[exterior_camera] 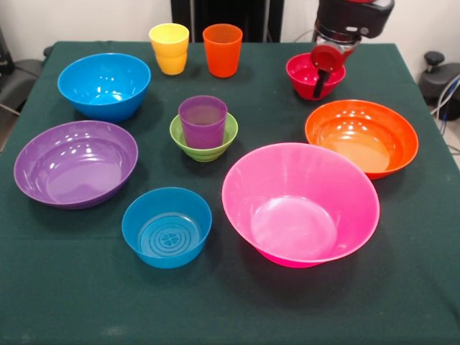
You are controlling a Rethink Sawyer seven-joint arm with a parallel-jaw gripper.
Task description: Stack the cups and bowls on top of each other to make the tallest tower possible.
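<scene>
The purple cup stands inside the small green bowl at the table's middle. The yellow cup and the orange cup stand upright side by side at the far edge. The small red bowl sits at the far right. My gripper comes down from above and reaches to the red bowl at its near rim. The bowl rests on the table.
A mid-sized blue bowl sits at far left, a purple bowl at left, a small blue bowl at near middle, the large pink bowl at near right and an orange bowl at right.
</scene>
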